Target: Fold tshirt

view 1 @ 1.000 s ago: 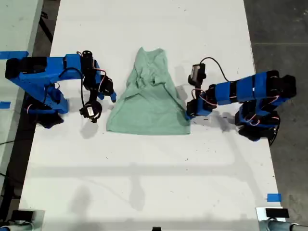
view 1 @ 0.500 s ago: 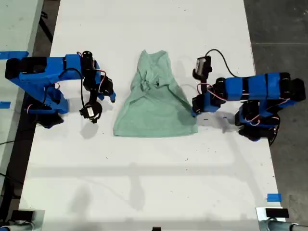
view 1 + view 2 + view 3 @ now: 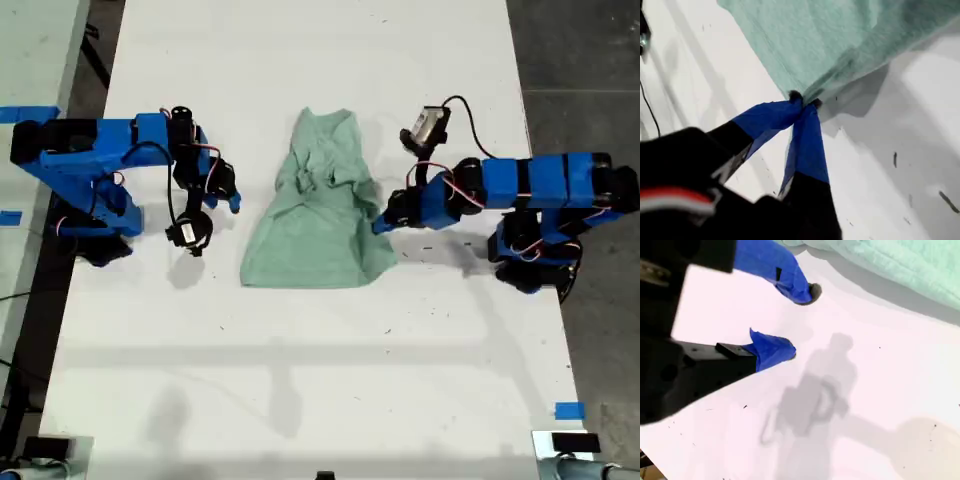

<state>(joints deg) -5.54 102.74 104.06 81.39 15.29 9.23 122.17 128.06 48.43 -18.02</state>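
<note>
My first gripper (image 3: 804,102) pinches the mint tshirt (image 3: 318,210) edge, lifting a fold; the rumpled tshirt lies mid-table (image 3: 300,380). Only the second wrist view shows my second gripper (image 3: 802,322) spread, holding nothing, over bare table.

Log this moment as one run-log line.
stage: folding | my first gripper: shut on tshirt edge, exterior view's right side | my second gripper: open, holding nothing, beside tshirt | tshirt: partly folded on table
</note>
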